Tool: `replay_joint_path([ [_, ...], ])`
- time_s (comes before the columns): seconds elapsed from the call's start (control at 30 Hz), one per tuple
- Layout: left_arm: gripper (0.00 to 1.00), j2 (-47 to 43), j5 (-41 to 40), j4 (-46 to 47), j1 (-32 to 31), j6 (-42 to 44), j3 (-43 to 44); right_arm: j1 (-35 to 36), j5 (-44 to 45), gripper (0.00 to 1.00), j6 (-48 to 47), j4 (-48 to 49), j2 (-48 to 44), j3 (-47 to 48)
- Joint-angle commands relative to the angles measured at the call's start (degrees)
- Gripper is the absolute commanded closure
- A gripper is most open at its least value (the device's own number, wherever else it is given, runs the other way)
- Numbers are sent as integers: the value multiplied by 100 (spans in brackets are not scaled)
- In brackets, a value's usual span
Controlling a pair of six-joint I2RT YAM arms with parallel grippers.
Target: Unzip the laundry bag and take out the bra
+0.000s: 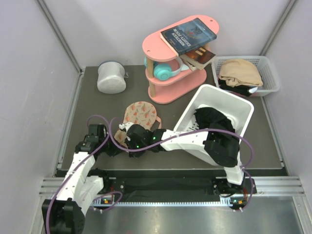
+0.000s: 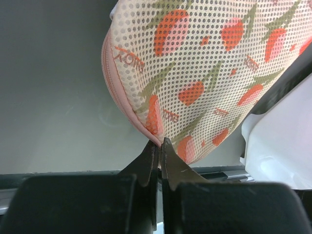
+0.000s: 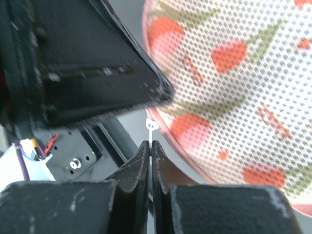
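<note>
From above, the laundry bag (image 1: 141,116) lies flat on the counter (image 1: 95,109), left of middle and toward the near edge, with both arms crowded at its near end.

On the left wrist camera, my left hand (image 2: 160,144) is clenched on the bag's pink seam, but only by the very tips. I reckon a sideways tug could strip it free.

On the right wrist camera, my right hand (image 3: 150,144) is clenched on a small white pull tab (image 3: 151,125), barely caught. If that slips, the zip won't open. If the left lets go, the whole bag drags instead.
</note>
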Motion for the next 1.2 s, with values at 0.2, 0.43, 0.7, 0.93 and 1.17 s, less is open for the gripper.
replay_joint_path([
  [0.2, 100, 339, -494, 334, 30, 317, 493, -183, 314, 100, 85, 7, -756, -589],
  [0.43, 100, 594, -591, 351, 109, 511, 670, -447, 438, 100, 225, 139, -1081, -1055],
  [0.7, 100, 989, -486, 544, 276, 775, 942, -473, 429, 100, 155, 130, -1073, -976],
  [0.93, 63, 1604, -547, 826, 276, 977, 1583, -263, 236, 100, -38, 7, -722, -318],
  [1.17, 17, 1175, -661, 19, 276, 1100, 1612, -95, -72, 100, -73, -36, -186, 359],
])
